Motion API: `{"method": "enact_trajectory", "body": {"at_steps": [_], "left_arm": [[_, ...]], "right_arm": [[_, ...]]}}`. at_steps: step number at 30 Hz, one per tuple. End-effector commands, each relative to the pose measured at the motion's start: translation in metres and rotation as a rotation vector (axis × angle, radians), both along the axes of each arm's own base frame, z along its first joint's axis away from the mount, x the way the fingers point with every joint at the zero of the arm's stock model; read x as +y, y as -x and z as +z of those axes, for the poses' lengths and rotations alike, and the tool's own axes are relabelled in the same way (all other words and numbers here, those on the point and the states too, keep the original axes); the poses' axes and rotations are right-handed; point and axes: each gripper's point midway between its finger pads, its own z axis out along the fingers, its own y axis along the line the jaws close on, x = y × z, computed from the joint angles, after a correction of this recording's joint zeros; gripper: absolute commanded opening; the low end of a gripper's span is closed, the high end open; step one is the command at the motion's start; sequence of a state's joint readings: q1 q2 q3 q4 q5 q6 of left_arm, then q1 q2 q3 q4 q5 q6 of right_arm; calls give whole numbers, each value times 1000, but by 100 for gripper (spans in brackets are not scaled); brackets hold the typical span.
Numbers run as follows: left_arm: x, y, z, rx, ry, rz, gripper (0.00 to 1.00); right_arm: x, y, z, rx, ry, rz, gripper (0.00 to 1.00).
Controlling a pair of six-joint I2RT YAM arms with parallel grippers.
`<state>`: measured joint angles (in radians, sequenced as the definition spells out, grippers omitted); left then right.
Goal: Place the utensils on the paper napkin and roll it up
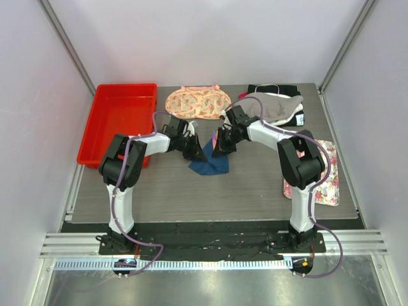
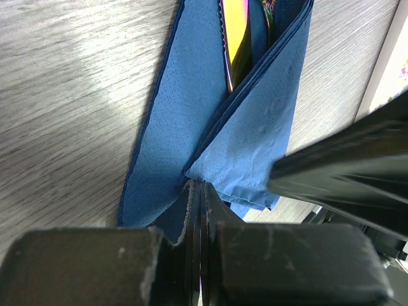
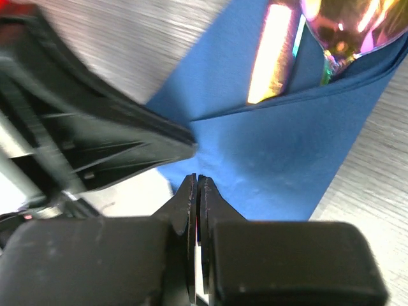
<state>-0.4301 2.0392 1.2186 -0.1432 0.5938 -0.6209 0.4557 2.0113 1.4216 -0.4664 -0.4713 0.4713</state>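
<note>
The dark blue paper napkin (image 1: 209, 166) lies mid-table, folded over the utensils, with its far edge lifted between my grippers. In the left wrist view the napkin (image 2: 191, 108) wraps a yellowish, purple-edged utensil (image 2: 237, 38) that sticks out at the top. In the right wrist view the napkin (image 3: 274, 146) shows yellow and pink utensil ends (image 3: 271, 51) poking out of the fold. My left gripper (image 1: 193, 148) (image 2: 199, 185) is shut on a napkin fold. My right gripper (image 1: 218, 145) (image 3: 196, 180) is shut on the napkin's edge, close against the left one.
A red tray (image 1: 95, 131) stands at the back left. A peach floral cloth (image 1: 197, 102) lies behind the grippers. Grey and black cloths (image 1: 280, 107) lie at the back right. A white floral mat (image 1: 322, 182) lies on the right.
</note>
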Motion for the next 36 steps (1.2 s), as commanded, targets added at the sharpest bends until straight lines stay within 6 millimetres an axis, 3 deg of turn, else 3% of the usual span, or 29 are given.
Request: {"method": "enact_trajectory", "body": {"at_steps": [1, 6, 11, 14, 15, 19, 23, 26, 30, 36], "left_arm": [[17, 9, -21, 30, -112, 14, 0], [17, 9, -21, 30, -114, 13, 0], [16, 7, -13, 18, -84, 13, 1], [7, 4, 10, -38, 8, 7, 5], [3, 1, 28, -67, 50, 16, 7], [-7, -1, 64, -140, 139, -3, 17], [-20, 7, 78, -156, 193, -31, 18], [-30, 14, 71, -121, 208, -30, 18], [-40, 9, 58, -80, 217, -4, 18], [-37, 4, 28, -29, 174, 38, 16]], "right_arm": [[-8, -7, -15, -39, 92, 10, 1], [-24, -6, -43, -44, 208, 2, 1], [-32, 7, -68, 22, 253, 7, 1], [-35, 16, -76, 53, 262, 10, 1], [-36, 18, -77, 65, 261, 6, 1], [-33, 32, -83, 127, 236, 1, 1], [-33, 41, -85, 169, 215, -14, 1], [-30, 46, -82, 191, 187, -28, 1], [-25, 50, -80, 214, 151, -38, 1], [-25, 56, -70, 210, 118, -53, 1]]}}
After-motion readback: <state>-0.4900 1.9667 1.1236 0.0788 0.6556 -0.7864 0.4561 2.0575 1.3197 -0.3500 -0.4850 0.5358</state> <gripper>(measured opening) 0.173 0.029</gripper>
